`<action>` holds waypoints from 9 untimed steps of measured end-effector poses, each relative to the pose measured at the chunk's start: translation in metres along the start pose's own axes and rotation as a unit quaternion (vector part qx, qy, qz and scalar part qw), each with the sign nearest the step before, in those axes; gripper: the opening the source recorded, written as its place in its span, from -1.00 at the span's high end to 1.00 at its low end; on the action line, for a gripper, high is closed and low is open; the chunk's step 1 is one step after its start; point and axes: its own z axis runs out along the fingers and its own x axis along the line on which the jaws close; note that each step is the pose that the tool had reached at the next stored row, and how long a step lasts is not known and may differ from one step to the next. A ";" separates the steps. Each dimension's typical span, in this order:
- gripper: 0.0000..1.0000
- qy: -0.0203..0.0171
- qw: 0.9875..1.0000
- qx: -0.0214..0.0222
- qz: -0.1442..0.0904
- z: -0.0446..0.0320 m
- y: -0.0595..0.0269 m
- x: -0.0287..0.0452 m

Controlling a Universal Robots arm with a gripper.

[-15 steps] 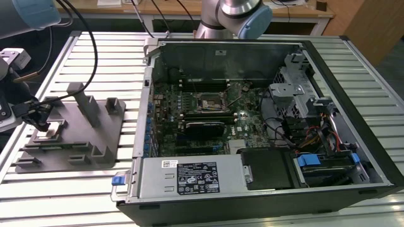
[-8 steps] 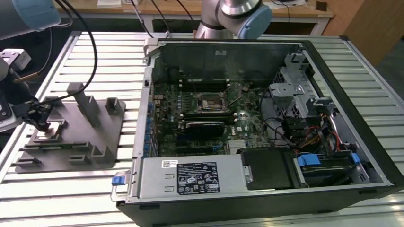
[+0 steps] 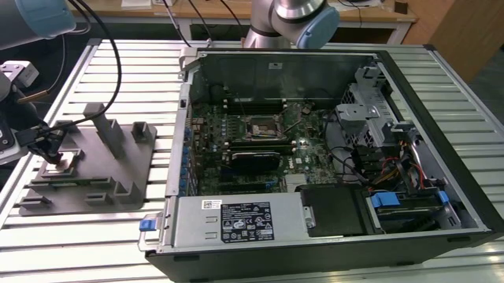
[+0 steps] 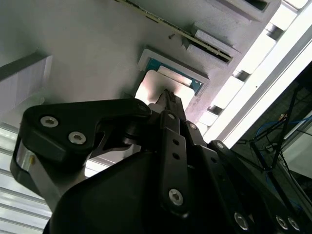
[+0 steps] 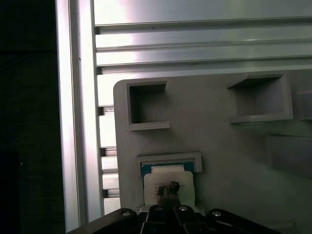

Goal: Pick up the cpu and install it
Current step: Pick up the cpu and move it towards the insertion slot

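The cpu (image 3: 63,163) lies flat in a shallow pocket of the grey fixture plate (image 3: 138,177), at the exterior view's left. In both wrist views its pale metal top (image 4: 155,86) (image 5: 183,179) has a green board edge along one side. My gripper (image 3: 52,155) hangs straight over the chip. Its black fingers come together to a narrow tip (image 4: 167,96) (image 5: 171,188) at the middle of the chip's top, shut, with nothing between them. I cannot tell whether the tip touches the chip. The motherboard's metal-framed socket (image 3: 261,128) sits inside the open computer case (image 3: 441,141).
Upright grey blocks (image 3: 101,127) and empty square pockets (image 5: 146,105) stand on the fixture plate around the chip. The ribbed aluminium table (image 3: 94,247) runs under everything. Inside the case are drive cages, cables and a power supply (image 3: 236,221). A second arm's base (image 3: 291,17) stands behind the case.
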 end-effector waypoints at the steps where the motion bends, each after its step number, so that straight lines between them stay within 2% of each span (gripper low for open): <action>1: 0.77 0.000 1.000 0.000 0.000 0.0000 0.0000 0.0000; 5: 0.30 0.000 1.000 0.000 0.000 0.0000 0.0000 0.0000; 6: 0.30 0.000 1.000 0.000 0.000 0.0000 0.0000 0.0000; 8: 0.07 0.000 1.000 0.000 0.000 0.0000 0.0000 0.0000; 9: 0.07 0.000 1.000 0.000 0.000 0.0000 0.0000 0.0000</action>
